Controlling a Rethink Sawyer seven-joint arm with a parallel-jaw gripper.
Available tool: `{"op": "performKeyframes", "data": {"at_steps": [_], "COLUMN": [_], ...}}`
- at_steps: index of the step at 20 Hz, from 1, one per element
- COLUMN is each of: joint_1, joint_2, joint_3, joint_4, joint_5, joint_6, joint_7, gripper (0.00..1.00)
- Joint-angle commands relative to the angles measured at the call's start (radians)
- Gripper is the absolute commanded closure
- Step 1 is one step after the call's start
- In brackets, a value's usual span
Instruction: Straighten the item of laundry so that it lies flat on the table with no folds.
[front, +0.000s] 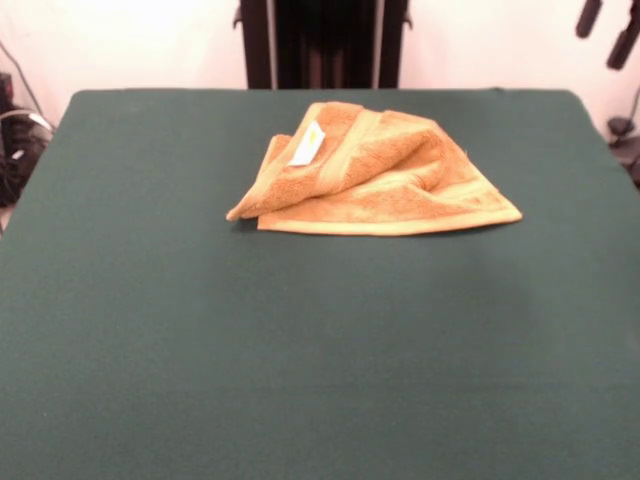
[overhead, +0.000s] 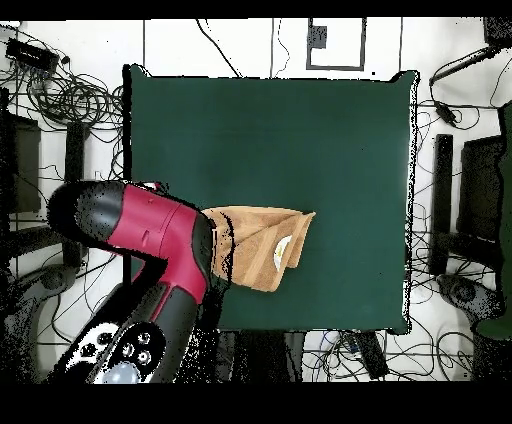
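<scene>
Towel (front: 375, 175) sits crumpled on the far-middle of the green table (front: 300, 350), top layer folded over toward the left, white label (front: 307, 145) facing up, bottom edge flat along the near side. Not flat yet; unfolding not begun. Arm (overhead: 150, 235) hangs over the table edge, claw open. Next move likely: pinch the folded-over left corner, pull it outward.

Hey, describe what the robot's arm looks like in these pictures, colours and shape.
The overhead view shows most of the arm: thick, rounded segments with glossy crimson-red shells and black joint caps. Its lower black section carries round pale buttons or dials. The pincer's two dark fingers are visible at the top right of the front view. Loose black cables lie on the floor around the table, but none can be seen running along the arm.
</scene>
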Motion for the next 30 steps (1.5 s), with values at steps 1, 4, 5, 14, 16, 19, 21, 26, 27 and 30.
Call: {"op": "performKeyframes", "data": {"at_steps": [1,4,5,14,16,19,21,26,27,30], "joint_1": [-0.021,-0.036,-0.042,-0.082,-0.086,-0.095,-0.107,-0.12,-0.122,-0.143], "joint_2": [0.117,0.118,0.123,0.157,0.161,0.156,0.157,0.179,0.18,0.17], "joint_3": [0.158,0.169,0.168,0.217,0.227,0.234,0.248,0.271,0.274,0.308], "joint_4": [0.141,0.142,0.129,0.11,0.118,0.131,0.14,0.132,0.129,0.141], "joint_5": [0.05,0.036,0.023,0.006,0.002,-0.006,-0.007,-0.008,-0.008,-0.001], "joint_6": [-0.17,-0.18,-0.175,-0.273,-0.29,-0.305,-0.333,-0.379,-0.379,-0.395], "joint_7": [0.234,0.191,0.178,0.12,0.116,0.109,0.098,0.106,0.108,0.093], "gripper": [0.0,0.0,0.0,0.0,0.0,0.0,0.0,0.0,0.0,0.0]}}
